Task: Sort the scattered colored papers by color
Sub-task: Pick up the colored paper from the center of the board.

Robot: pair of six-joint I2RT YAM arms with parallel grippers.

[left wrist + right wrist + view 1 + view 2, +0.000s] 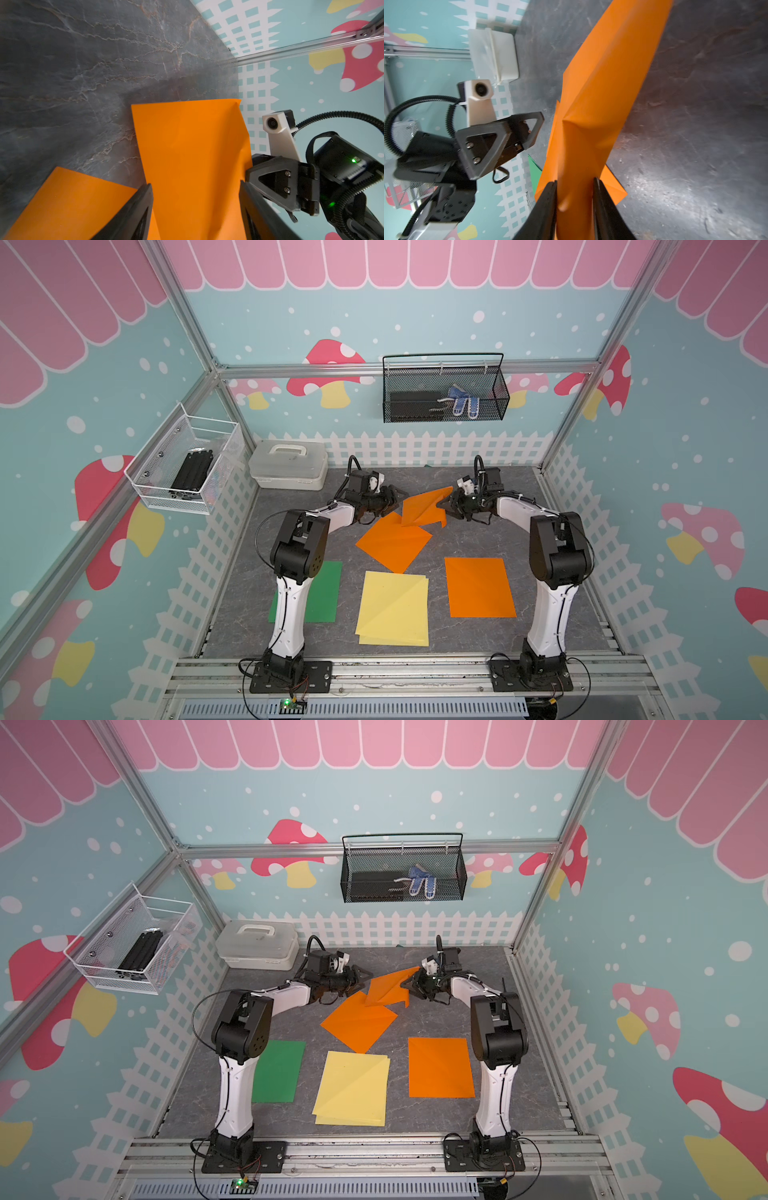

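Note:
An orange paper [424, 508] [386, 988] hangs tilted above the grey table at the back, between my two grippers. My right gripper [446, 506] [575, 180] is shut on its bunched, bowed edge [608, 72]. The left gripper [395, 495] [195, 184] stands open at the sheet's opposite edge, and the sheet [187, 135] is just beyond its spread fingers. Under it a second orange paper [392, 547] [68, 197] lies flat and askew. Nearer the front lie a green paper [324, 593], a yellow stack [392, 608] and another orange paper [478, 587].
A white plastic case [289, 464] sits at the back left corner of the table. A white wire basket [187, 464] hangs on the left wall and a black mesh basket [444, 389] on the back wall. Both arm bases stand on the front rail [415, 672].

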